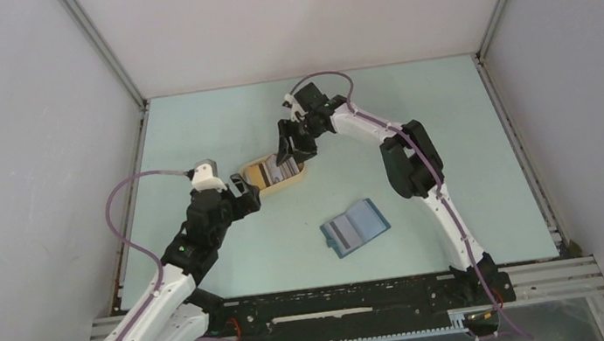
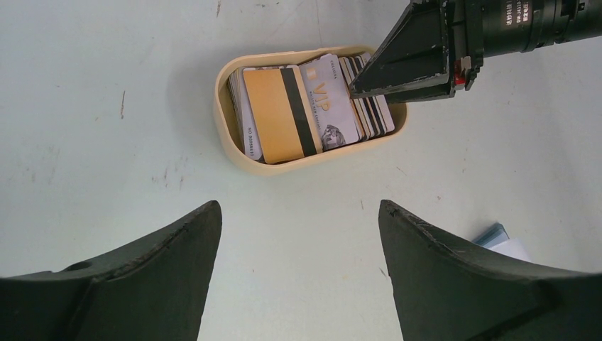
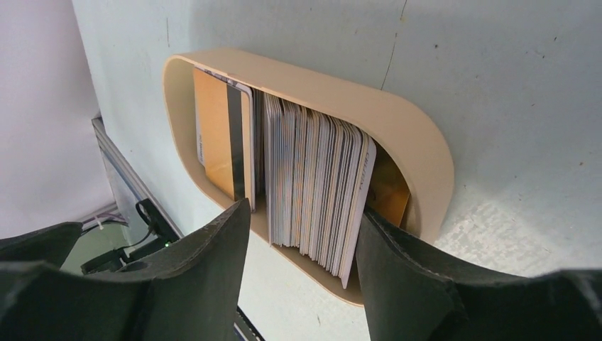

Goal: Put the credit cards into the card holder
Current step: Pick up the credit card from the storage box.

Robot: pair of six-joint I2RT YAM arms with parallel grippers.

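Top: your L gripper [image 1: 250,191] hangs open just beside tan tray [image 1: 279,188]. R gripper [image 1: 287,150] dips into the tray. Card holder [image 1: 356,227] lies open, well apart.
L wrist: credit cards [image 2: 291,114] are packed in the tray.
R wrist: fingers [image 3: 199,270] straddle the stack. Can't tell if clamped.

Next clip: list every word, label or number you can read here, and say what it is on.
"VIP": on the grey card in the tray.
Small print above it on that card: too small to read.
Print along the pale card's edge: blurred.
White lettering on the lens barrel: blurred.
Card holder: no text visible.
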